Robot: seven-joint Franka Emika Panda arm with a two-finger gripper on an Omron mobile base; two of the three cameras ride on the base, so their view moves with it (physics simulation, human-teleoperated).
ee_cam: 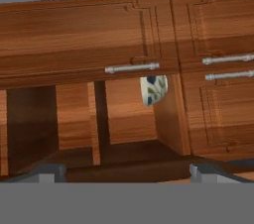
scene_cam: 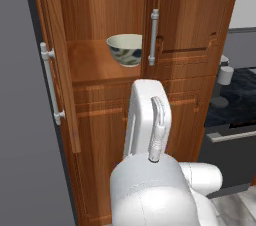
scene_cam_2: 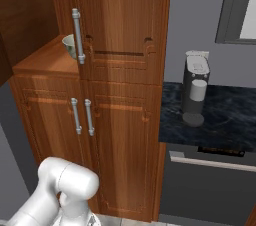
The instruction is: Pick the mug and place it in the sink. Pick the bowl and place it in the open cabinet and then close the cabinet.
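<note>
Already the wide cream-white ceramic bowl [scene_cam: 125, 49] with its dark blue-green leaf pattern sits upright on a shelf [scene_cam: 92, 62] inside the tall brown wooden cabinet [scene_cam: 190, 30]. It stands near the right end of the open compartment, close to the edge of the closed right-hand door, and in the left base view the long silver bar handle [scene_cam: 153, 30] of that door rises just beside the bowl's rim. From the right base view only a sliver of the bowl [scene_cam_2: 68, 46] peeks out behind the same handle [scene_cam_2: 77, 36]. The cabinet's left door [scene_cam: 59, 60] stands swung open toward the camera, its own silver bar handle [scene_cam: 51, 84] facing outward. Below the shelf lies the lower double-door cupboard [scene_cam_2: 82, 120], both doors closed, with two short silver handles side by side.

The white arm [scene_cam: 147, 120] stands in front of the cupboard, well below the shelf. In the hand view, which is rolled to one side, the two dark fingers [ee_cam: 127, 171] show at the bottom edge, spread as wide apart as they go, with nothing between them; the bowl [ee_cam: 153, 89] appears well beyond them inside the open compartment, apart from the fingers.

To the right of the cabinet, a dark marbled tabletop [scene_cam_2: 220, 120] carries a grey and silver coffee machine [scene_cam_2: 195, 90], which stands upright against the grey wall.
</note>
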